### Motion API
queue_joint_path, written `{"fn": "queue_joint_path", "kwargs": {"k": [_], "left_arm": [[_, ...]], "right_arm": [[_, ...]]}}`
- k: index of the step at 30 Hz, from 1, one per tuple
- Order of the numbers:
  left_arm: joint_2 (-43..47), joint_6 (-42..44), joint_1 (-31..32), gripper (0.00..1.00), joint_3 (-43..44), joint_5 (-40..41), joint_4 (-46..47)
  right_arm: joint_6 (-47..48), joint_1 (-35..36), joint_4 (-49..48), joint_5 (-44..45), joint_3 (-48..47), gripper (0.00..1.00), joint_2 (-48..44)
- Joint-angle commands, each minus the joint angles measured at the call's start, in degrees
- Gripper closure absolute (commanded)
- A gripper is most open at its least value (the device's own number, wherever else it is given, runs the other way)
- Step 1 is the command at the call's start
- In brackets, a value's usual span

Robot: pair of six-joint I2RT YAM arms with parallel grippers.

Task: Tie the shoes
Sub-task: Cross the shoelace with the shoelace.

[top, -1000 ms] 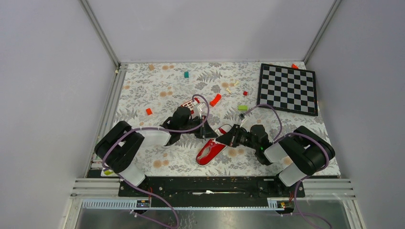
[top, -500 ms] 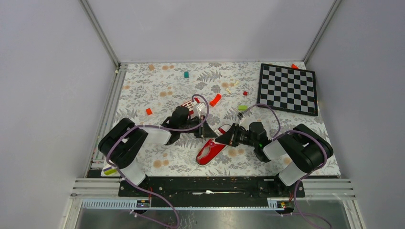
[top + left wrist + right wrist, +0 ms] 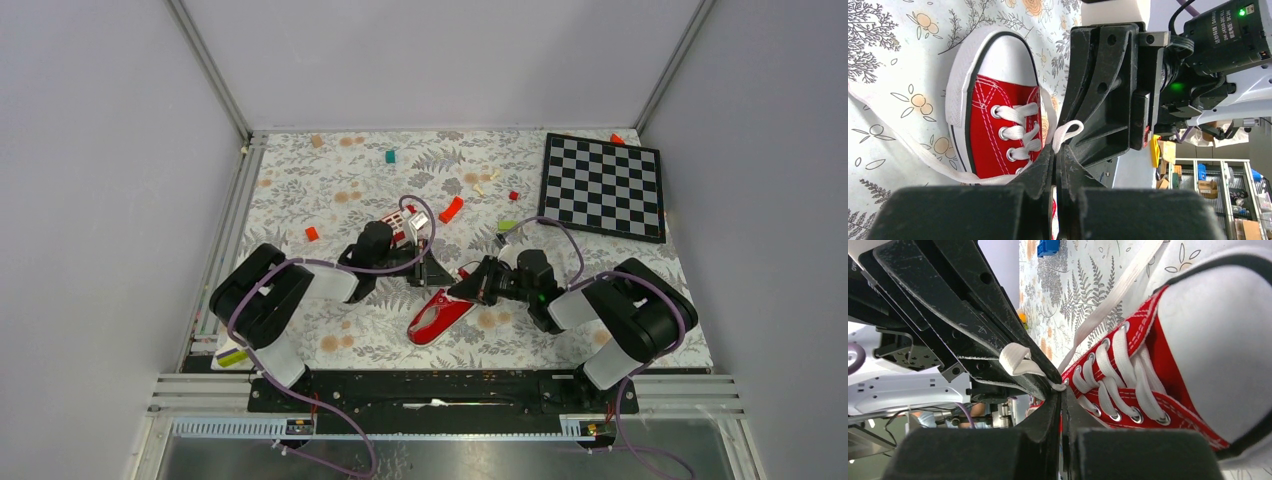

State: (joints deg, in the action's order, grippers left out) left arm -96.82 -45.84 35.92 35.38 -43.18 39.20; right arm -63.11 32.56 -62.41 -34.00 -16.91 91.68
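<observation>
The red canvas sneaker [image 3: 438, 314] with white sole and laces lies on the patterned mat between my two grippers. In the left wrist view the sneaker [image 3: 993, 112] shows its toe cap and eyelets. My left gripper [image 3: 1058, 149] is shut on a folded loop of white lace [image 3: 1067, 131]. In the right wrist view the sneaker [image 3: 1173, 365] fills the right side. My right gripper [image 3: 1062, 390] is shut on a lace at the top eyelets. The two grippers [image 3: 432, 274] [image 3: 464, 291] meet tip to tip over the shoe's laces. A loose lace end [image 3: 888, 127] trails over the mat.
A chessboard [image 3: 603, 185] lies at the back right. A red block with white squares [image 3: 398, 217] sits just behind the left gripper, and a curved red-orange piece [image 3: 451, 209] beyond it. Small teal [image 3: 390, 156], red [image 3: 312, 233] and green [image 3: 508, 226] pieces are scattered on the mat.
Both grippers have shifted slightly left and away from the arm bases, still shut on the laces. The sneaker has been dragged a little to the left.
</observation>
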Motion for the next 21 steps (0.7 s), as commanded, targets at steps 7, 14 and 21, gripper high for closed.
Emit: {"fn": "queue_joint_path", "kwargs": {"k": [7, 14, 21], "left_arm": [[-0.6, -1.1, 2.6, 1.0, -3.7, 4.9, 2.8], [1.1, -4.6, 2.8, 1.0, -7.0, 5.6, 5.6], [4.4, -5.7, 6.0, 1.0, -7.9, 9.4, 1.9]], "right_arm": [[-9.7, 2.7, -23.5, -10.1, -8.2, 1.0, -5.5], [-4.4, 2.8, -23.4, -3.5, -3.5, 1.0, -8.3], [-3.9, 2.7, -23.4, -2.7, -4.3, 1.0, -6.2]]}}
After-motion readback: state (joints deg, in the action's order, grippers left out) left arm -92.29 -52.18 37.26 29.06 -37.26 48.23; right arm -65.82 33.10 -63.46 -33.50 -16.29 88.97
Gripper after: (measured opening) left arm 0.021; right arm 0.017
